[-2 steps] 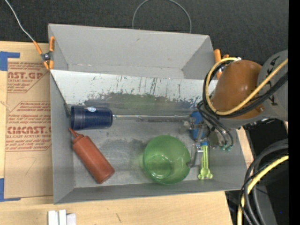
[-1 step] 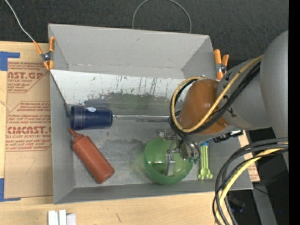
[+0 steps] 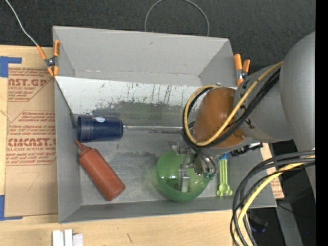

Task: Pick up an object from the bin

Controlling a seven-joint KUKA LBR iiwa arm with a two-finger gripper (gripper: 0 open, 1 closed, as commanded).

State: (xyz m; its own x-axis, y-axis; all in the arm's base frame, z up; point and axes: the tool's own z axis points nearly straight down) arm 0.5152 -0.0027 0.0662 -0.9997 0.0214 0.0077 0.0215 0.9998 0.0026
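Observation:
My gripper point(image 3: 186, 175) is down over a translucent green round bowl point(image 3: 168, 181) that lies near the bin's front wall, right of the middle. Its metal parts overlap the bowl's right half and hide part of the rim. Just right of the bowl, a small light-green plastic utensil point(image 3: 223, 180) lies against the right wall, lengthwise front to back.
A dark blue cylinder point(image 3: 100, 128) lies on its side at the left, with a thin grey rod running right from it. A red-brown squeeze bottle point(image 3: 101, 172) lies slantwise at the front left. The arm with its orange cover and yellow cables hangs above the bin's right side.

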